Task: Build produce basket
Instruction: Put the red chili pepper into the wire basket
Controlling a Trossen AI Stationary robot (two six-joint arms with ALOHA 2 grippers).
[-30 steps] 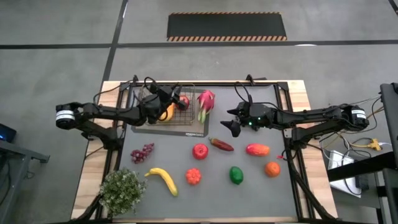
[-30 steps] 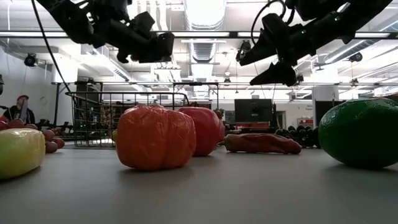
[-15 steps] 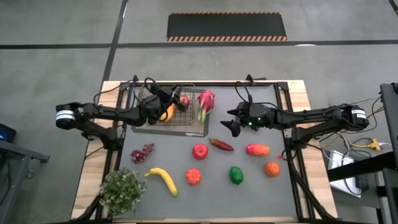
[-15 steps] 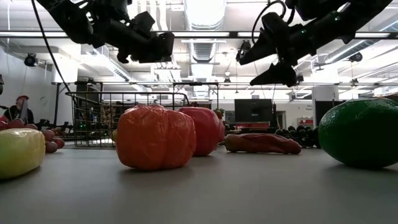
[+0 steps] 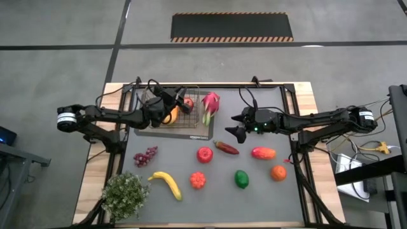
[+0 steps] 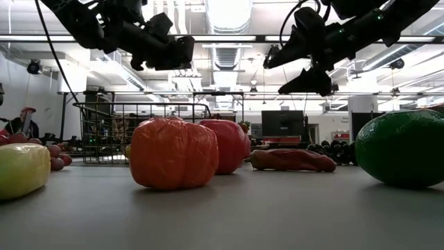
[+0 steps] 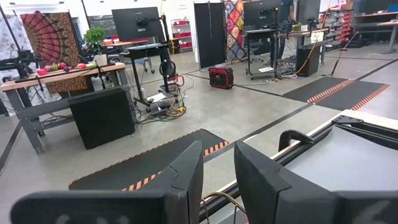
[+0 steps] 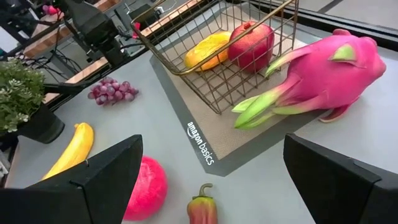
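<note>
The basket point(image 5: 173, 113) sits on a dark mat point(image 5: 191, 132) at the back of the desk point(image 5: 305, 95). It already has a red apple point(image 8: 252, 43) and a yellow mango point(image 8: 208, 50) inside. The pink dragon fruit point(image 8: 317, 78) lies on the mat just beside the basket, with a small gap to its wire wall.

The right claw point(image 5: 236, 130) hangs in the air near the dragon fruit, with its fingers wide apart and nothing in them. The left claw point(image 5: 170, 102) is up above the basket. Its fingers are close together with a small gap, and it holds nothing.

I think the dragon fruit comes next. It is big and bumpy, so it could slip out or roll away. The claw could also bump the basket and push it, because the fruit lies right beside it. Much fruit still waits on the desk, like the banana point(image 5: 166, 183) and the grapes point(image 5: 145, 156).
</note>
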